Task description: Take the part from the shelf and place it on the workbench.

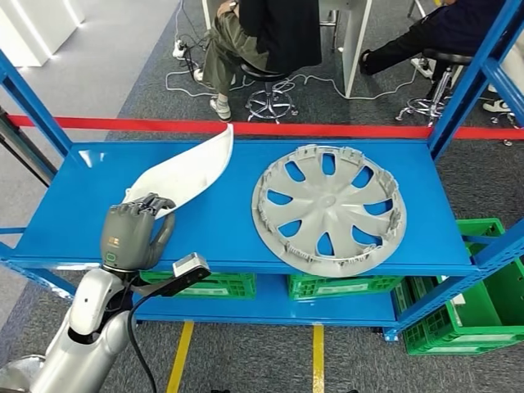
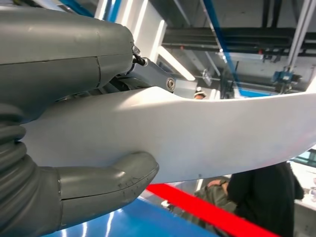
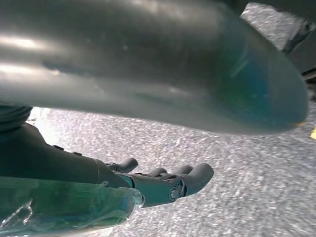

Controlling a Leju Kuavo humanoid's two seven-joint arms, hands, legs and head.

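Observation:
A white curved part [image 1: 185, 170] is held above the blue shelf [image 1: 228, 229], left of middle, its narrow tip pointing to the back. My left hand [image 1: 131, 233] grips the part's near end at the shelf's front left. In the left wrist view the part [image 2: 209, 133] sits between the thick grey thumb [image 2: 111, 182] and the fingers above it. My right hand [image 3: 160, 182] hangs over the grey floor with its fingers stretched out and nothing in them.
A large grey wheel cover [image 1: 329, 207] lies flat on the shelf's right half. Blue uprights [image 1: 472, 78] frame the shelf. Green crates [image 1: 488, 303] sit below and to the right. Beyond a red barrier belt [image 1: 346, 129], two people sit on stools [image 1: 272, 33].

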